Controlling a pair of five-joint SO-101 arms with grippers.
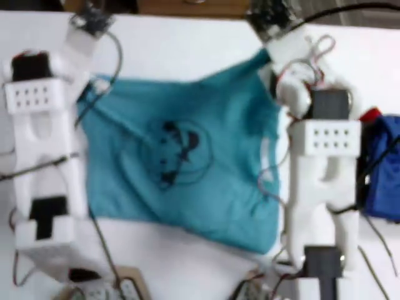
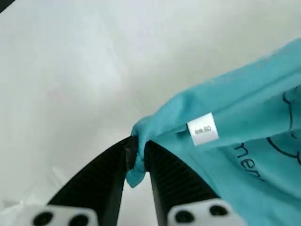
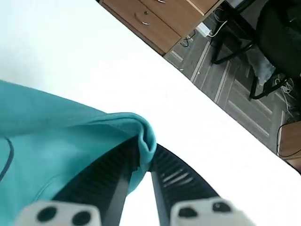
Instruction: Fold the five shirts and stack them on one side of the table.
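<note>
A teal shirt [image 1: 181,169] with a dark round print lies spread over the middle of the white table [image 1: 187,50], between the two arms. In the left wrist view my left gripper [image 2: 138,157] is shut on a bunched corner of the teal shirt [image 2: 225,141], near a small white label [image 2: 203,129]. My right gripper [image 3: 145,157] is shut on a folded edge of the teal shirt [image 3: 61,136]. From above, the left arm [image 1: 44,125] stands at the shirt's left side and the right arm [image 1: 319,137] at its right side.
A blue garment [image 1: 384,169] with something red [image 1: 370,115] lies at the table's right edge. The right wrist view looks past the table edge [image 3: 225,117] at wooden drawers [image 3: 155,19] and a chair base [image 3: 263,52]. Cables and boards sit along the near edge [image 1: 112,284].
</note>
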